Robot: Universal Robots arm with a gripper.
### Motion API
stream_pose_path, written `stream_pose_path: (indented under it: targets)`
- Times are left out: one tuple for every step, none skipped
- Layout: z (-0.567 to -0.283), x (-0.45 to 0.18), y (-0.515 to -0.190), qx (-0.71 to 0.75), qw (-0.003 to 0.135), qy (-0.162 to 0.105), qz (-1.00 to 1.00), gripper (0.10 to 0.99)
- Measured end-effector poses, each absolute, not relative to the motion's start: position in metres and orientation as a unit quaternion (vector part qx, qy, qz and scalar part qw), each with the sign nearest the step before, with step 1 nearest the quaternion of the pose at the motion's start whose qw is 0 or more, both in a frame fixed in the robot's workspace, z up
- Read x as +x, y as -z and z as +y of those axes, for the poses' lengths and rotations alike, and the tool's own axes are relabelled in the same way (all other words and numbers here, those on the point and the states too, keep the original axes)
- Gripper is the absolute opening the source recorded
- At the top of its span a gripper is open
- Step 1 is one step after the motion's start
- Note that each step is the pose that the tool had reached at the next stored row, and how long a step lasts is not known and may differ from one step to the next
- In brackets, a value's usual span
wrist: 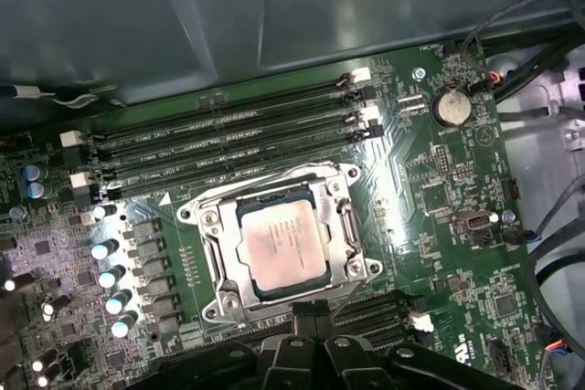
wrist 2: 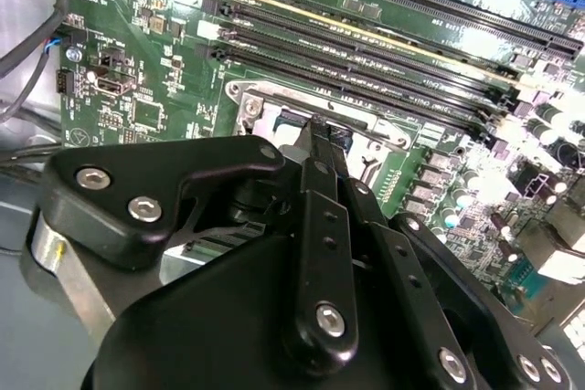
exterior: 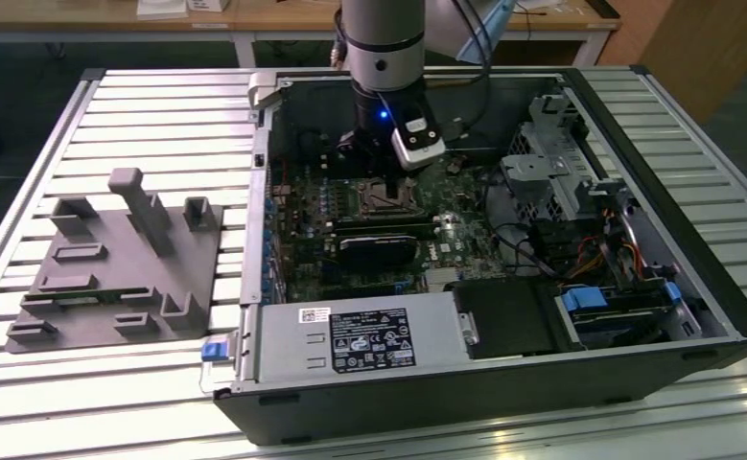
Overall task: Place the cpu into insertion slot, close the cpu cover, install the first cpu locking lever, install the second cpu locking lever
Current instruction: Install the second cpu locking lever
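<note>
Just beyond my end effector point(wrist: 306, 317), the cpu point(wrist: 279, 248) is sitting flat in its socket on the green motherboard point(wrist: 439, 198), its dull silvery top showing through the window of the cpu cover point(wrist: 343, 226), which is lying closed over it. My end effector is hovering at the socket's edge on the side facing away from the long black memory slots point(wrist: 228, 148), which are running along the far side of the socket from me. My fingers are pressed together; in the second wrist view the black fingertip point(wrist 2: 320, 139) is reaching down to the socket rim point(wrist 2: 265, 107). In the exterior view I am standing upright inside the open computer case point(exterior: 680, 287), my end effector point(exterior: 380, 158) poised directly above the socket point(exterior: 386, 196), with a grey fixture block point(exterior: 124, 264) resting on the slatted tabletop point(exterior: 155, 115) well apart from me
</note>
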State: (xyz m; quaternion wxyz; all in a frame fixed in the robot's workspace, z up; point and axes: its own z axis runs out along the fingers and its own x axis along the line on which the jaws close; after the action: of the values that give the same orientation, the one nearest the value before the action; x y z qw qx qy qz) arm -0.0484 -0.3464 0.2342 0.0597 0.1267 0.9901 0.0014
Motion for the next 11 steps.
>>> stream_pose_path:
  targets:
    - [-0.347,-0.048,-0.234,0.127,0.060,-0.002,0.990,0.106]
    - [-0.349,-0.048,-0.234,0.127,0.060,-0.002,0.990,0.106]
    - [-0.350,-0.048,-0.234,0.127,0.060,-0.003,0.990,0.106]
    - [-0.352,-0.048,-0.234,0.127,0.060,-0.003,0.990,0.106]
    - [-0.354,-0.048,-0.234,0.127,0.059,-0.003,0.990,0.106]
    - [-0.356,-0.048,-0.234,0.127,0.059,-0.004,0.990,0.106]
    - [-0.358,-0.048,-0.234,0.127,0.059,-0.005,0.990,0.106]
    - [-0.360,-0.048,-0.234,0.127,0.059,-0.007,0.990,0.106]
    - [-0.362,-0.048,-0.234,0.127,0.059,-0.009,0.990,0.106]
    - [-0.363,-0.048,-0.233,0.127,0.058,-0.012,0.990,0.106]
    - [-0.363,-0.048,-0.233,0.127,0.058,-0.015,0.990,0.106]
